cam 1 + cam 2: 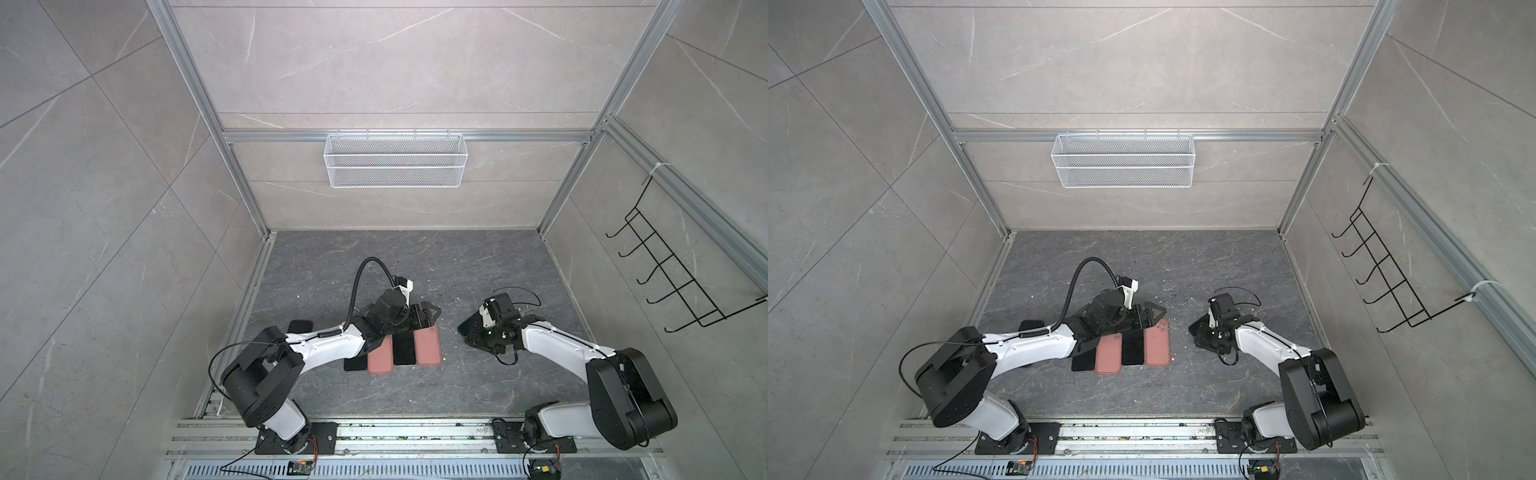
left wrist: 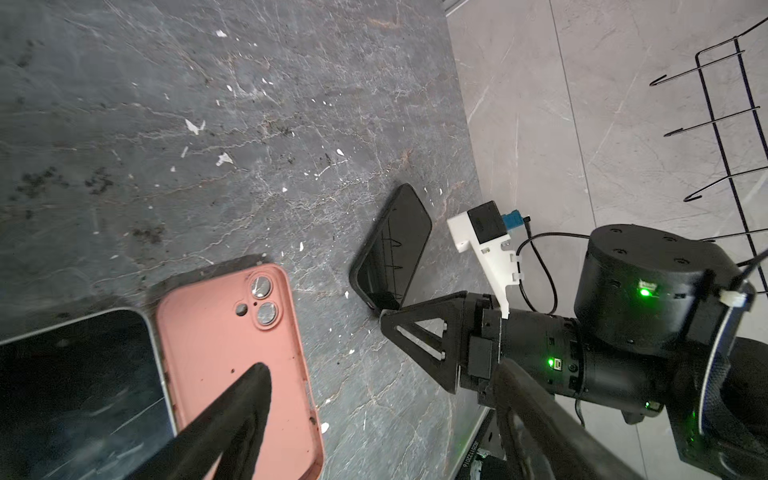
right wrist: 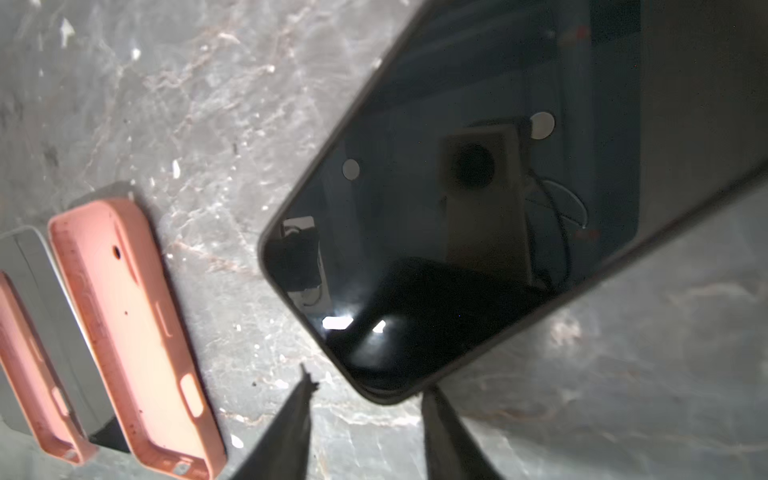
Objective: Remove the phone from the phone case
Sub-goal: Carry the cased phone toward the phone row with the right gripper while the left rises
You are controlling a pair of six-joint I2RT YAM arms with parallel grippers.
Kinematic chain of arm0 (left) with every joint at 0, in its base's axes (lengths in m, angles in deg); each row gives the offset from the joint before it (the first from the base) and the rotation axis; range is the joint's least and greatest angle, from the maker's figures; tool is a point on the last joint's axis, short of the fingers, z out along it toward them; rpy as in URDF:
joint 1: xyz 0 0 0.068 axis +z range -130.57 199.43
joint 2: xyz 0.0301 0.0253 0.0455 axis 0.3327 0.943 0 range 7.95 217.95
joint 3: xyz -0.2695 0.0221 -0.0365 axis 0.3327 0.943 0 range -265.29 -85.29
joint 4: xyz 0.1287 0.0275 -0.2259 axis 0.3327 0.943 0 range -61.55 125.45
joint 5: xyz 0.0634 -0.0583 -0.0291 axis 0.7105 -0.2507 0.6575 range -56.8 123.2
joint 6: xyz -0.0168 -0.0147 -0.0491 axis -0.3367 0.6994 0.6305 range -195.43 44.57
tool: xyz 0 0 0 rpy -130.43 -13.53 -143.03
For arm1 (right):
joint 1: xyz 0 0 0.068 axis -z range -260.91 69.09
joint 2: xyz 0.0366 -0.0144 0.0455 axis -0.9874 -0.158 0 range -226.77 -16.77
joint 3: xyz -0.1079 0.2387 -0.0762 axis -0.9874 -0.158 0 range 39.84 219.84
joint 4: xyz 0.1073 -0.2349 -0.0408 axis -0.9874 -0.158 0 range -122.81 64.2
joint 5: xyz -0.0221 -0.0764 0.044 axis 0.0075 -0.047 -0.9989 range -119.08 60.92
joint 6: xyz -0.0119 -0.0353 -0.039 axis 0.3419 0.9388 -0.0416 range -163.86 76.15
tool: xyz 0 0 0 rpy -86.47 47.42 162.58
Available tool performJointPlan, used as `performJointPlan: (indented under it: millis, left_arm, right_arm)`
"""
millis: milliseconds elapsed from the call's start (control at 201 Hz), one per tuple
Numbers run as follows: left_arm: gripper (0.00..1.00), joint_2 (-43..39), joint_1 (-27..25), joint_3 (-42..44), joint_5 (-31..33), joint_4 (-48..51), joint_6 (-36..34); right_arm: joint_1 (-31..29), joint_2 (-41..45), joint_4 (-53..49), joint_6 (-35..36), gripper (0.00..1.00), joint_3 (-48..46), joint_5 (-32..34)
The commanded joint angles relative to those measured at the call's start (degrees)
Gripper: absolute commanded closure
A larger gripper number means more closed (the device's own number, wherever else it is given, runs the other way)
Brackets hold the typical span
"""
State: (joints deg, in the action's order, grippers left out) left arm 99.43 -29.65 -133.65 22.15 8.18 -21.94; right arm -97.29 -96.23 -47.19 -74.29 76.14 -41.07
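**Right gripper at the cased phone's corner, left gripper wide open over the row**

Your cased phone [image 3: 457,187] lies screen up on the dark table [image 1: 415,395], right of centre in both top views and well apart from the row of other items. A dark case rim runs around the glass in the right wrist view, so the phone is not out yet. You can't tell whether it lies flat or slightly tipped.

Your right gripper [image 3: 368,380] is down at the phone's near corner, jaws part-way apart. One fingertip [image 3: 432,399] is right against the corner. The other fingertip [image 3: 303,386] stands clear of the edge with table showing between. It isn't clamped and holds nothing.

Your left gripper [image 1: 432,318] has its jaws spread wide with nothing between them. It hangs over the far end of the row. In the left wrist view one finger [image 2: 241,399] crosses in front of the outer pink case [image 2: 232,332].

The row sits at table centre, four items side by side:
- edge black phone [image 1: 355,363]
- inner pink case [image 1: 380,355]
- middle black phone [image 1: 404,347]
- the outer pink case

Both pink cases are empty, open side up.

Another dark phone [image 1: 300,325] lies by the left arm, partly hidden.
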Motion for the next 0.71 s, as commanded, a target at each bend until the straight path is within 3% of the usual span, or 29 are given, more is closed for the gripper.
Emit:
performJointPlan:
  millis: [0,105,289,598,702]
  left_arm:
    - [0.16,1.37,0.23,-2.17,-2.82,-4.1,2.4]
    - [0.16,1.01,0.19,-3.01,-2.75,-3.43,1.19]
    - [0.14,-1.68,0.25,-4.64,0.23,2.43,-3.44]
    - [0.1,-5.76,0.3,-6.31,5.96,12.45,-11.44]
    - [0.09,-6.57,0.78,-6.37,6.47,13.53,-12.7]
  right_arm:
    - [-0.2,2.37,-2.21,-1.75,0.32,-0.05,2.45]
    - [-0.16,5.14,-5.01,-7.13,0.13,0.41,5.81]
    - [-0.15,1.27,-9.1,-13.67,0.01,5.74,9.88]
    - [-0.19,-13.03,-12.81,-15.37,0.01,17.56,13.0]
    - [-0.23,-13.74,-13.49,-15.66,0.0,17.77,14.65]
